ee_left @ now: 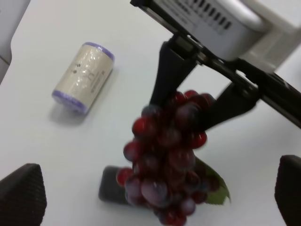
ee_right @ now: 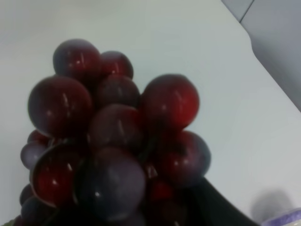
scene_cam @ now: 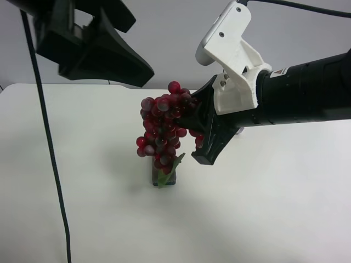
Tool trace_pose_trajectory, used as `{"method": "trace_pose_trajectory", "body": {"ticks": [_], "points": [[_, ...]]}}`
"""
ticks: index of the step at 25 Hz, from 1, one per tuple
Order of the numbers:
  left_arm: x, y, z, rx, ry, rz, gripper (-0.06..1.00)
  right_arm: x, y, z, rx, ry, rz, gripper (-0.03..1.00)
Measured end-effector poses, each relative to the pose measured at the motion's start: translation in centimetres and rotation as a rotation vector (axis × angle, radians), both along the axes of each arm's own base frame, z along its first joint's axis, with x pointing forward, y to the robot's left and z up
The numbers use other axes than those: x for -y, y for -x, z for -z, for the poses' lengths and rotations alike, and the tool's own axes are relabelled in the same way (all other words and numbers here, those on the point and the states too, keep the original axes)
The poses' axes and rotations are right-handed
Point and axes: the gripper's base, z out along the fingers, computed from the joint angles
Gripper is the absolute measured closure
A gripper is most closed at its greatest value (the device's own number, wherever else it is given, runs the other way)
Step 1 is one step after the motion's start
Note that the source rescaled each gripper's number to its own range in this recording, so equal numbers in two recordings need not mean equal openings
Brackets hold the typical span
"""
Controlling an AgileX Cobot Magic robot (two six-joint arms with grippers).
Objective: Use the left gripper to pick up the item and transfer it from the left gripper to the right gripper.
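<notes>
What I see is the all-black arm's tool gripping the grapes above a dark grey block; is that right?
Not quite: the tool on the arm with the white block grips the grapes above the dark grey block, as the exterior high view shows. The all-black arm's tool is open, clear of them.

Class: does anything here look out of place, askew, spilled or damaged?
Nothing stands out. The grapes hang whole from the right tool; the roll and block lie intact on the table.

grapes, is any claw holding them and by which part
The right claw grips the grape bunch by its top end; the rest hangs below. The left claw is open, holding nothing.
</notes>
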Motion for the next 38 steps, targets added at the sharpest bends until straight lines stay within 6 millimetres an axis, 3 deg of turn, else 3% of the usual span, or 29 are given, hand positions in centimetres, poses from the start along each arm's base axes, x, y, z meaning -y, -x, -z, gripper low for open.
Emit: {"method": "trace_pose_trajectory", "body": {"ticks": [8,14,17,22,30,38], "points": [[-4.9,4.8,-2.7,-0.068,-0.026,-0.147,-0.05,0.0,0.0,0.0,-0.003,-0.002,0.001,0.96],[-8.7,8.1,-3.4,-0.077,-0.024,-0.288,-0.05,0.0,0.0,0.0,-0.009,-0.006,0.004,0.96],[-10.6,9.8,-1.9,-0.081,-0.026,-0.359,-0.05,0.0,0.0,0.0,-0.01,-0.007,0.005,0.96],[-13.5,12.7,2.8,-0.149,-0.032,-0.466,-0.05,0.0,0.0,0.0,-0.01,-0.007,0.005,0.96],[-15.9,15.7,9.7,-0.215,0.028,-0.549,-0.05,0.0,0.0,0.0,-0.01,-0.007,0.005,0.96],[-17.7,18.0,11.5,-0.158,0.192,-0.572,-0.05,0.0,0.0,0.0,-0.011,-0.008,0.005,0.96]]}}
